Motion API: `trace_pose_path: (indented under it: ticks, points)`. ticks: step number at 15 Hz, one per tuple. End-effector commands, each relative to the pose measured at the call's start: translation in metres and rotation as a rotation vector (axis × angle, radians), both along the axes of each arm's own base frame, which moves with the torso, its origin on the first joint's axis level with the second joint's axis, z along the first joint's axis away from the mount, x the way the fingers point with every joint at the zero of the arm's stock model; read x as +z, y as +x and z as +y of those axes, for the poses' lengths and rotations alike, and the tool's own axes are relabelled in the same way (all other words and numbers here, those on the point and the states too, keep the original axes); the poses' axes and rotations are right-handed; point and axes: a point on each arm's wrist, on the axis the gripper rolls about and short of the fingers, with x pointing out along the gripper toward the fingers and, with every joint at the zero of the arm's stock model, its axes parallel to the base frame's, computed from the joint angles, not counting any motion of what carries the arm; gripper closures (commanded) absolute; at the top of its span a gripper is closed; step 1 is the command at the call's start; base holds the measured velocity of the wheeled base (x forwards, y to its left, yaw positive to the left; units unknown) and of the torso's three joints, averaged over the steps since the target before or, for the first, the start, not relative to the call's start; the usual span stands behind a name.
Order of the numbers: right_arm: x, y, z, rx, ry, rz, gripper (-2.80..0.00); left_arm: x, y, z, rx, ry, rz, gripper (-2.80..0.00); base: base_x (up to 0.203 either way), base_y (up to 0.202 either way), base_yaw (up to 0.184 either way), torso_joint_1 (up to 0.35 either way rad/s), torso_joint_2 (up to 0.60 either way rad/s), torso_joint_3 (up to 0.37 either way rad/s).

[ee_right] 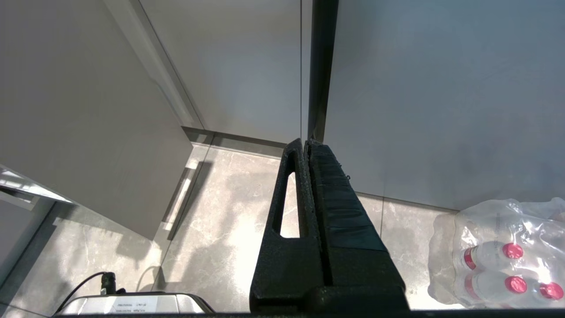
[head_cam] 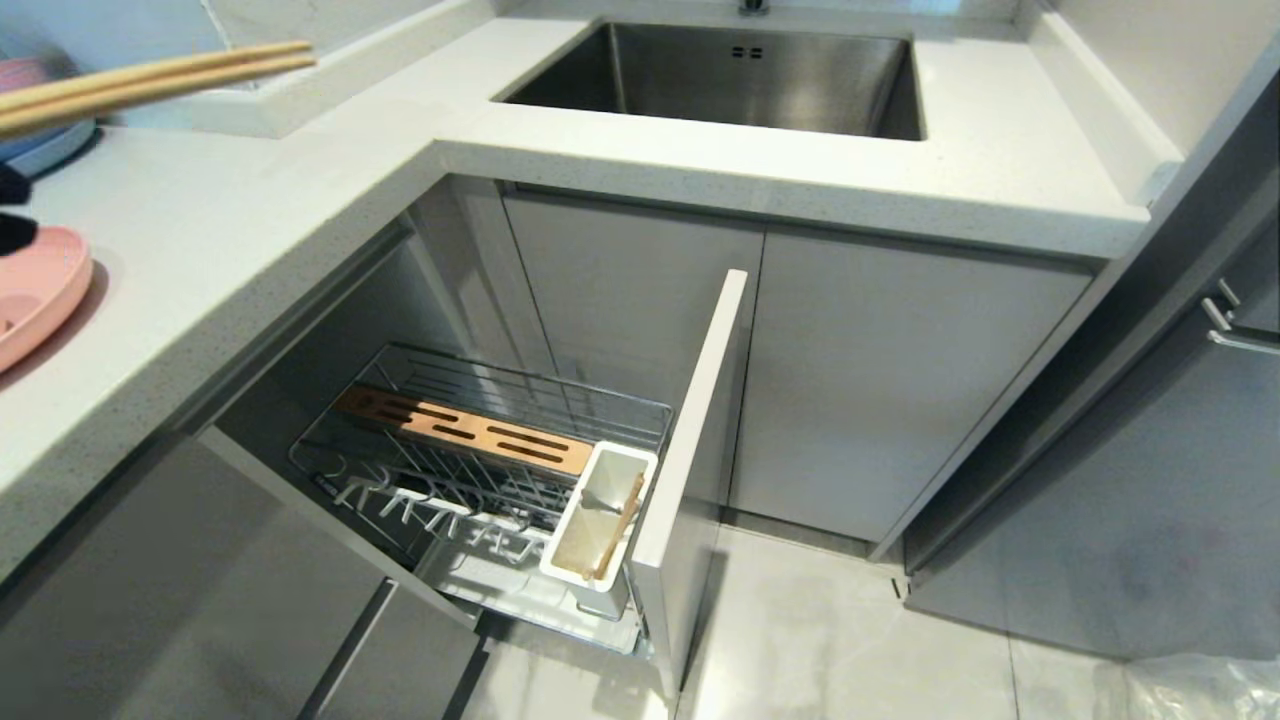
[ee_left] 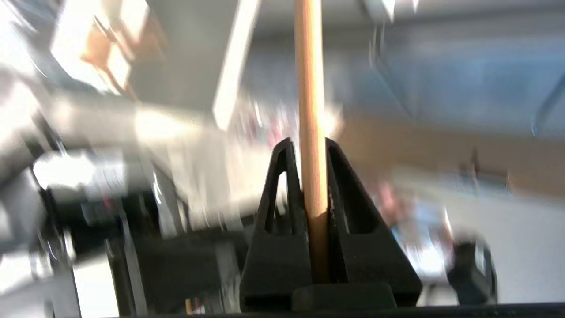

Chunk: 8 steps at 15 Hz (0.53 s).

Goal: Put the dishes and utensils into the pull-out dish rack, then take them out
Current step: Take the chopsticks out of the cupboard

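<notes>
Landmark: white cutlery caddy, front corner of the pull-out dish rack, just inside the grey cabinet front.

Near: caddy mouth faces up; something wooden already leans inside it, identity unclear.

Far: chopsticks high above the countertop, well up and to the left of the caddy, long axis about level, free ends pointing toward the caddy's side. Left gripper clamped on them near one end, shaft running straight out between the jaws; only a dark scrap of it shows at the head view's left edge. Pink plate below it.

Judgement: sticks must tip from level to upright, free ends down, before reaching the caddy.

Right gripper parked, jaws pressed together on nothing, over the floor; left arm is the nearer.
</notes>
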Motion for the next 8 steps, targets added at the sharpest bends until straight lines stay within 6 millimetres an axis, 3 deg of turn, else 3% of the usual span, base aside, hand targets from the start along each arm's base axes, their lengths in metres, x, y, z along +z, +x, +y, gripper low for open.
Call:
trace_pose_path:
  ticks: [1, 4, 8]
  points:
    - [0.000, 0.000, 0.000, 0.000, 0.000, 0.002, 0.00, 0.002, -0.009, 0.008, 0.106, 0.006, -0.047, 0.00, 0.000, 0.000, 0.000, 0.000, 0.00, 0.000]
    - [0.000, 0.000, 0.000, 0.000, 0.000, 0.002, 0.00, 0.005, 0.004, 0.017, 0.401, 0.097, -0.101, 0.00, 0.000, 0.000, 0.000, 0.000, 0.00, 0.000]
    - [0.000, 0.000, 0.000, 0.000, 0.000, 0.002, 0.00, 0.001, 0.049, 0.023, 0.743, 0.218, -0.061, 0.00, 0.000, 0.000, 0.000, 0.000, 0.00, 0.000]
